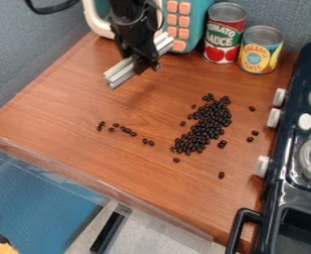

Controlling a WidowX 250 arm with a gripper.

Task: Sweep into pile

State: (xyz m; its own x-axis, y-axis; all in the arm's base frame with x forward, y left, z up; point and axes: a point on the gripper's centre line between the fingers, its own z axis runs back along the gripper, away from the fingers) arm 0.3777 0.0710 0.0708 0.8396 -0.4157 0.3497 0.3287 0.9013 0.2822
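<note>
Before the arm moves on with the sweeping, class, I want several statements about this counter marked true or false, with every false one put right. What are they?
1. The hand holds a pale bar. True.
2. All the dark beans lie in one pile. False: most form a long cluster, but strays lie on both sides of it.
3. The two cans, one with a red label and one with a yellow label, stand upright. True.
4. The bar lies across the bean cluster. False: it is well away from the cluster, towards the teal toy.
5. The cluster is nearer to the stove than the scattered row of beans is. True.
</note>
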